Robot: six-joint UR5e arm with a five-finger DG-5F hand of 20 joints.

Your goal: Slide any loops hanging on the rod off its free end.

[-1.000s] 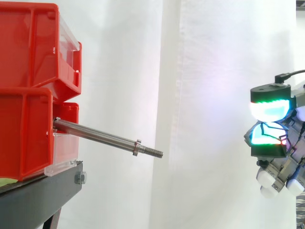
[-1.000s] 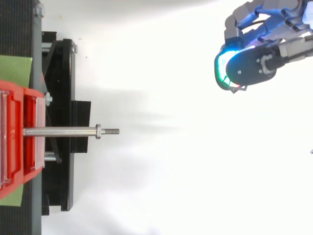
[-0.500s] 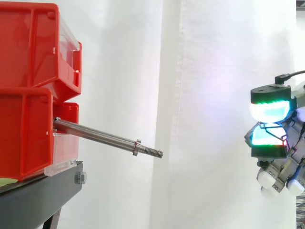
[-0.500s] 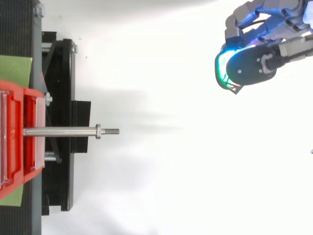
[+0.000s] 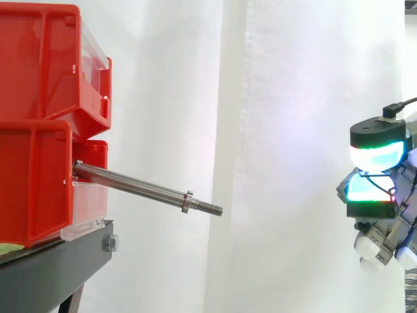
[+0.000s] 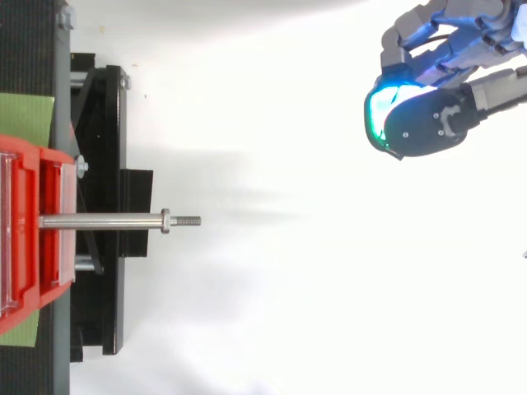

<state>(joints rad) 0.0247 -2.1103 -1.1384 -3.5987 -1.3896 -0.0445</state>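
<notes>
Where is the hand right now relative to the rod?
The hand sits at the side view's right edge, well beyond the free end of the rod.

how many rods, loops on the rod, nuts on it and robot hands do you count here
rod: 1
loops on the rod: 0
nut by the rod's threaded free end: 1
hand: 1
total: 3

The black stand point(image 5: 55, 268) carries stacked red bins point(image 5: 36, 173), with a green sheet point(image 6: 25, 119) beneath them.
</notes>
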